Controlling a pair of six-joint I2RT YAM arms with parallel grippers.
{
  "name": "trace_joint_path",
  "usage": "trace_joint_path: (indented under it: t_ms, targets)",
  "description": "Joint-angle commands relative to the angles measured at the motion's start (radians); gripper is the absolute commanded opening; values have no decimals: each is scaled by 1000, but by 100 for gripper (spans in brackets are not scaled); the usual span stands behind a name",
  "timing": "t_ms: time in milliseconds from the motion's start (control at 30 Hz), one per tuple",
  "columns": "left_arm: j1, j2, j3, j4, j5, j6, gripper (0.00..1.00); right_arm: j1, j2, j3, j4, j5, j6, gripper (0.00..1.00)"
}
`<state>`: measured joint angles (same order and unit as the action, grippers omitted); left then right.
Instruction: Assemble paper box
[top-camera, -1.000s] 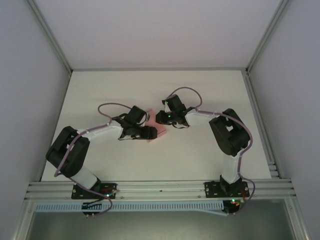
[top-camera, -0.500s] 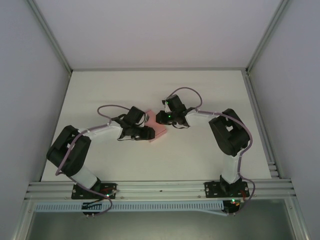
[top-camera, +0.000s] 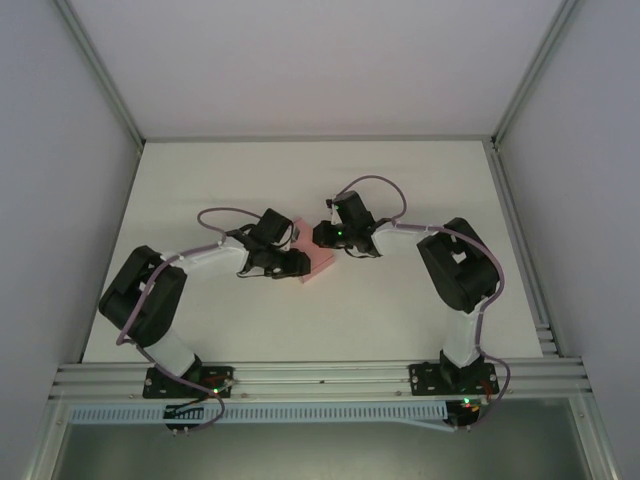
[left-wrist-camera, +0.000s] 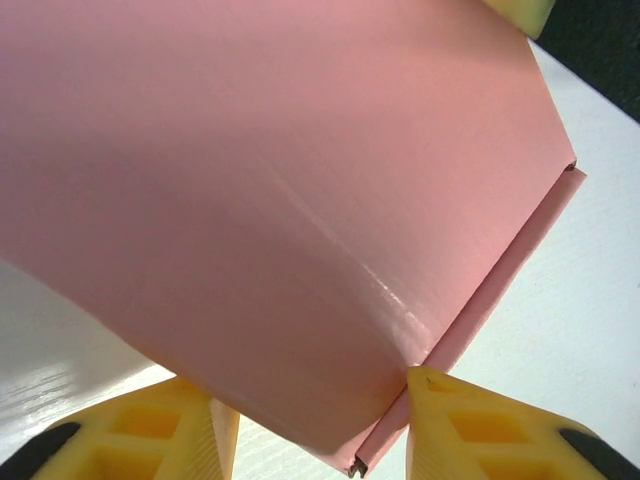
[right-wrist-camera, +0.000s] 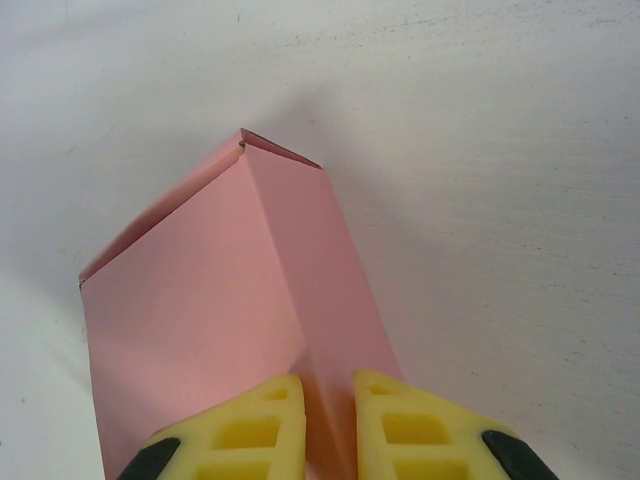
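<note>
Where its yellow fingers nearly meet, the right gripper (right-wrist-camera: 328, 388) pinches a raised crease of the paper box (right-wrist-camera: 200, 300), a pink, partly folded shell. The left gripper (left-wrist-camera: 312, 390) stands wider, with a lower corner of the pink card between its fingers; both seem to touch it, though whether they clamp it I cannot tell. The box sits near the middle of the white table (top-camera: 430, 180), well clear of every edge.
</note>
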<state>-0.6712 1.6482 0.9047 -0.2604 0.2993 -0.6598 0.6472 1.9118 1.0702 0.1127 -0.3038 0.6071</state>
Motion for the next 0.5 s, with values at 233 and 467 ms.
trace_joint_path:
  t_ms: [233,467]
  targets:
    - [-16,-67,-10,3,-171,83,61,-5,30,63,-377,29,-12,20]
    - [-16,-177,-32,-58,-206,96,82,-20,0,234,-464,55,-67,31]
